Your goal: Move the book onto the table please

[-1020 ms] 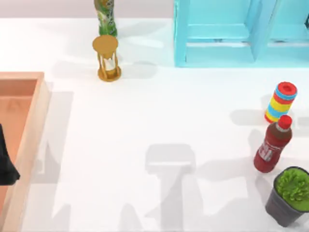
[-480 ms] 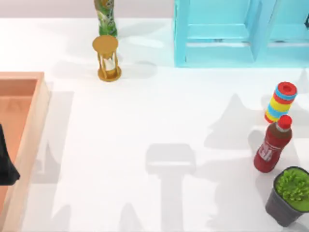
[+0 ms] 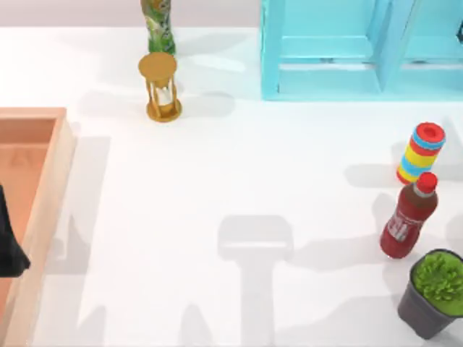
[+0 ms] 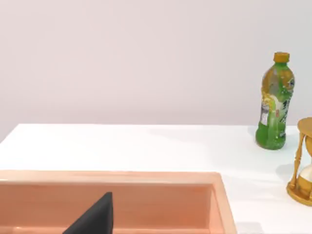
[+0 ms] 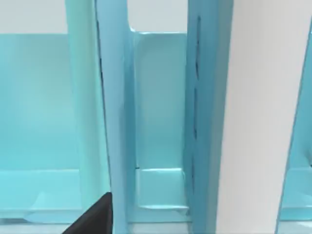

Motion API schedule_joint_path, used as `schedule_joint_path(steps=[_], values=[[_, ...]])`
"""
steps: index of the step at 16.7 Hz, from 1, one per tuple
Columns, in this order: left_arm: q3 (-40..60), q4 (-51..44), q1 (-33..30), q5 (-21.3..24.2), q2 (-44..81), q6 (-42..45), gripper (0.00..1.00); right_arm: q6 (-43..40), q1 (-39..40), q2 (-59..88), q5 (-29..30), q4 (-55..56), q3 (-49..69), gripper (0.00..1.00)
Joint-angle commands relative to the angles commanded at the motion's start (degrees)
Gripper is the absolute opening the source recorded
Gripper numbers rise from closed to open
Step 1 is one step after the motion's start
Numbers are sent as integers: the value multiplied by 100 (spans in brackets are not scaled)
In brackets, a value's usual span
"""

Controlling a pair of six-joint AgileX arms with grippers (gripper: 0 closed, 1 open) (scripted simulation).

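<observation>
**A:** What has just changed?

**B:** The broad shadow that lay on the tabletop (image 3: 217, 181) beside the striped ring stack (image 3: 419, 153) half a second ago is gone. We read this as the right arm shifting at the turquoise shelf unit (image 3: 325, 50).

**A:** And the claws?

**B:** The right claw (image 5: 92, 219) faces the shelf closely. We cannot tell its opening, nor that of the left claw (image 3: 9, 249), parked over the wooden tray (image 3: 51, 181). The book is perhaps among the shelf's uprights and not yet on the tabletop.

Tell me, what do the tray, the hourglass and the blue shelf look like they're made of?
The tray looks like pale orange-brown wood, matt, though no grain shows. The hourglass seems to have a golden frame, metal or painted wood, around a clear bulb. The shelf unit looks like turquoise painted board or plastic, smooth with a soft sheen.
</observation>
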Motion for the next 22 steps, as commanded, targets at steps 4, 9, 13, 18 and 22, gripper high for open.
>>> schedule_joint_path(steps=[4,9,13,18,22], values=[[0,0,0,0,0,0,100,3,-129,412,-58,263,145,100],[0,0,0,0,0,0,100,2,-75,357,-38,236,154,100],[0,0,0,0,0,0,100,4,202,490,246,-363,817,100],[0,0,0,0,0,0,100,-2,310,1008,389,-1444,2433,100],[0,0,0,0,0,0,100,-11,301,1490,385,-1371,2858,100]])
